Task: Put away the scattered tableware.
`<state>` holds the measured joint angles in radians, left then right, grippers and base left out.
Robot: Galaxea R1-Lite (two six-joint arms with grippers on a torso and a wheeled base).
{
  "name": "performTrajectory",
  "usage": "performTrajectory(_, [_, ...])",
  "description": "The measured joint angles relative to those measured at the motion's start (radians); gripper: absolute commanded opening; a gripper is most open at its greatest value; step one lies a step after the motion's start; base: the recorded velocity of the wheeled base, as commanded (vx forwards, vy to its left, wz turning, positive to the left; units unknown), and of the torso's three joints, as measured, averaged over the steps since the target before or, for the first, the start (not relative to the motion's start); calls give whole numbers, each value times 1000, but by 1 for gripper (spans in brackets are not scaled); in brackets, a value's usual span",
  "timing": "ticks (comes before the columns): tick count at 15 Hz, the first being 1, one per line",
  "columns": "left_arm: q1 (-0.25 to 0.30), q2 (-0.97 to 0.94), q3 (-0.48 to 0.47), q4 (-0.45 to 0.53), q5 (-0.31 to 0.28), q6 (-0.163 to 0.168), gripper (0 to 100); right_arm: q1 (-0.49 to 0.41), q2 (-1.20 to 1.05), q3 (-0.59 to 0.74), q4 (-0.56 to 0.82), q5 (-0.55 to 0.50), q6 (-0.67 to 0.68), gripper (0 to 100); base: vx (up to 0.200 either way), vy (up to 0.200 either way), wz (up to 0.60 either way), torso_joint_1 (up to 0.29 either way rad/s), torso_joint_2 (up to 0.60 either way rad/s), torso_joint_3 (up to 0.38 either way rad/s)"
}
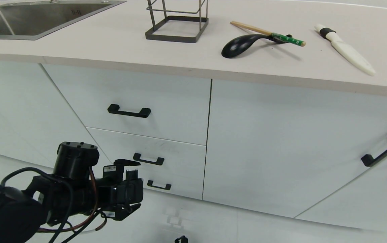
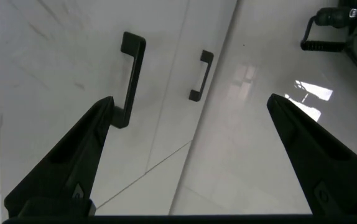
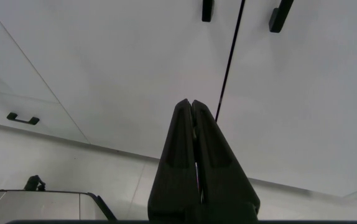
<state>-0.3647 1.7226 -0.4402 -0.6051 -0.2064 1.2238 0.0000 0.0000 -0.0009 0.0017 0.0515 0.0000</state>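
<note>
1. Nothing stowed yet, by your reading: black spoon (image 1: 237, 45), chopsticks (image 1: 251, 28) and white knife (image 1: 346, 51) lie loose on the surface (image 1: 95, 44), beside the wire rack (image 1: 176, 29).
2. Left gripper (image 1: 128, 194) low by the drawers, jaws apart, holding nothing.
3. Right gripper (image 3: 192, 109): jaws together, nothing between.
4. All three items remain.

One spoon (image 1: 235, 45), one knife (image 1: 347, 50), one rack (image 1: 170, 38)

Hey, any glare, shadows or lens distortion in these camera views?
Head view: seams on the cabinet lean and fan outward, and the black spoon casts a soft shadow. Left wrist view: bright glare patches on the glossy floor. Right wrist view: even light, the shut right gripper a dark silhouette.
</note>
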Motion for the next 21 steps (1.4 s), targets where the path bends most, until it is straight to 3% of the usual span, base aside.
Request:
performTrajectory(2, [11,48,-3,-45,14,8,100,0,0,0,0,0,0,0,0,0,0,0,0,0])
performTrajectory(5, [25,126,-31,-104,26,92,100,0,0,0,0,0,0,0,0,0,0,0,0,0])
performTrajectory(8, [41,177,-64,-118,26,119,100,0,0,0,0,0,0,0,0,0,0,0,0,0])
performTrajectory(13, [63,265,-97,-243,26,123,100,0,0,0,0,0,0,0,0,0,0,0,0,0])
performTrajectory(21, [61,346,-170,-237,21,119,100,0,0,0,0,0,0,0,0,0,0,0,0,0])
